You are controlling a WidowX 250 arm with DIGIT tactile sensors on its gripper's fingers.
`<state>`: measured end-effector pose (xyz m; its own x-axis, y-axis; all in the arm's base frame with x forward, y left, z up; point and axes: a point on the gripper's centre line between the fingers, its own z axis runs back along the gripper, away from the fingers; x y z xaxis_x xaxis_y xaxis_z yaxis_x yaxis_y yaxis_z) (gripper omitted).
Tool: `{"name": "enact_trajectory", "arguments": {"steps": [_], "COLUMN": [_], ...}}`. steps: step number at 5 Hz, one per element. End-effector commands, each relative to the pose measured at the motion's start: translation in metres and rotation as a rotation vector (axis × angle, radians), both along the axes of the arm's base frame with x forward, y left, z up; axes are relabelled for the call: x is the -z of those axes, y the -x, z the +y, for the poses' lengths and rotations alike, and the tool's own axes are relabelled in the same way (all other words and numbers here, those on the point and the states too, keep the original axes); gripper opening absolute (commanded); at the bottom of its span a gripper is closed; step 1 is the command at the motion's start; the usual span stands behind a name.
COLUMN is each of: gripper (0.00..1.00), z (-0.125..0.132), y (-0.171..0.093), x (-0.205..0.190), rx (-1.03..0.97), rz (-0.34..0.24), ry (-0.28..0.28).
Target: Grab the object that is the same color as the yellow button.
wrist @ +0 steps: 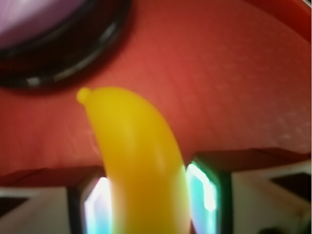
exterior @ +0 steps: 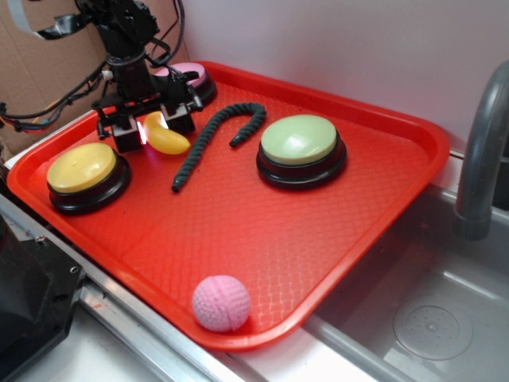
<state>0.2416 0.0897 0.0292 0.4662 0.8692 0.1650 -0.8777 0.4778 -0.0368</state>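
Hand (exterior: 149,129) low on red tray (exterior: 318,223), fingers closed around yellow banana toy (wrist: 139,161); yellow button (exterior: 83,171) just beside.

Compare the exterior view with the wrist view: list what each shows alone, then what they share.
Only the exterior view shows the yellow button, the green button, the dark rope, the pink ball, the sink and the faucet.

Only the wrist view shows the stubby tip of the banana and the pincer pads close on either side of it.

Both show the banana between the pincer fingers, the pink button beside it, and the red tray.
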Motion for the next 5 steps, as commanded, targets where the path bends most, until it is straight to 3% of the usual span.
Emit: {"name": "enact_trajectory", "arguments": {"steps": [1,3,4,5], "gripper": [0.0,0.0,0.0,0.51], "z": [-0.045,-0.094,-0.094,-0.086], "y": [-0.001,0.047,0.056,0.045], "x": [-0.104,-0.142,-0.137,-0.137], "rx": [0.513,0.948,0.915,0.89], "rz": [0.084,0.031,-0.002,0.072], "ry": [-0.073,-0.084,-0.057,-0.123]}}
